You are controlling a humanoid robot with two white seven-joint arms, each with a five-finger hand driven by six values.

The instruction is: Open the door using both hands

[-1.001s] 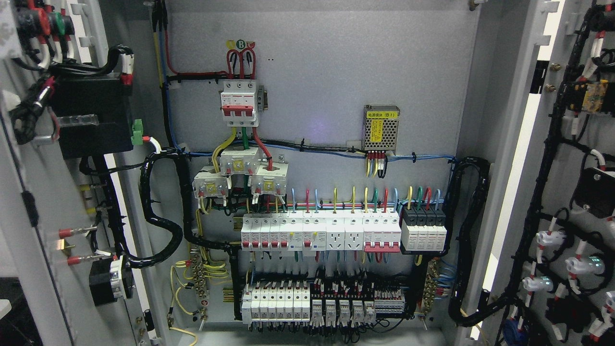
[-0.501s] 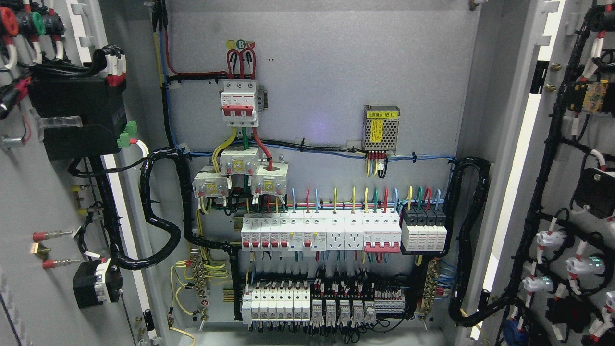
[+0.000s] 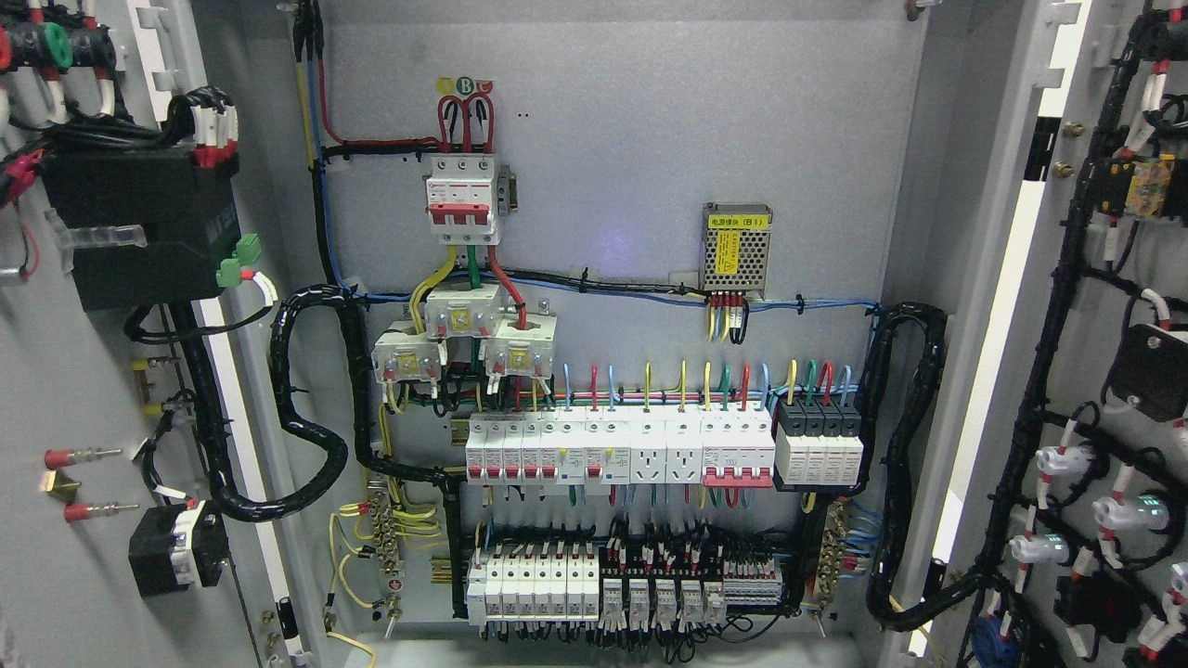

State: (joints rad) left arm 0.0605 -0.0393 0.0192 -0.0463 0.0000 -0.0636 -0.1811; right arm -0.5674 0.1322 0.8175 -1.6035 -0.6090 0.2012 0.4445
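An electrical cabinet stands with both doors swung wide. The left door [image 3: 65, 371] fills the picture's left edge, its inner face toward me, carrying a black box [image 3: 139, 227], wiring and red-tipped terminals. The right door [image 3: 1128, 390] fills the right edge and shows black cable looms and white lamp backs. Between them the grey back panel [image 3: 650, 139] is in plain sight. Neither of my hands nor any arm shows in the head view.
On the back panel sit a red-and-white main breaker [image 3: 461, 199], a metal power supply [image 3: 737, 248], a row of white breakers [image 3: 617, 450] and a lower row of terminals [image 3: 594, 584]. Thick black cable loops [image 3: 306, 399] hang at both sides.
The left door has swung further open: its black box, wiring and terminals have slid toward the picture's left edge. The right door and the panel have not moved.
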